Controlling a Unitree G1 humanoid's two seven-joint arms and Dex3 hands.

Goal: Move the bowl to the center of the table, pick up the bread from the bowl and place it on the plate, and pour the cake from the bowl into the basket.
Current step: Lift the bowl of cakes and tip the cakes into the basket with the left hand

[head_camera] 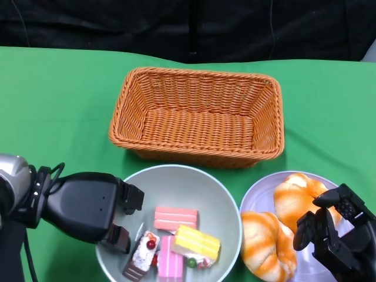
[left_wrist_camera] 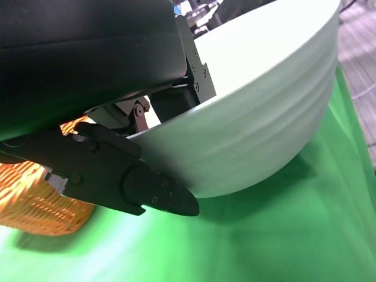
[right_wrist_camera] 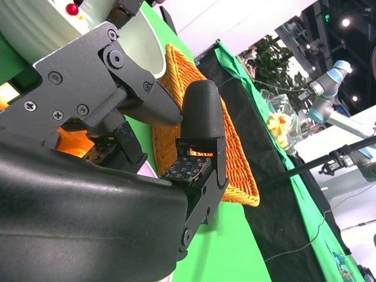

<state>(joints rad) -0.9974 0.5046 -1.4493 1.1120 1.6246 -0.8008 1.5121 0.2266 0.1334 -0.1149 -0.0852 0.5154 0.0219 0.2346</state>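
1. We take this for a robotics lab or demo hall, not a home.
2. We see a green cloth [head_camera: 53, 100] over the table and a black drape [head_camera: 176, 26] behind it.
3. We also see another robot arm [right_wrist_camera: 329, 97] under bright ceiling lights [right_wrist_camera: 345, 22].

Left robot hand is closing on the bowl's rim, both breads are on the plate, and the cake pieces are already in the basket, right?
Not quite. The head view shows the cake pieces in the bowl, and nothing in the basket. The left robot hand is closing on the bowl's rim, and both breads lie on the plate.
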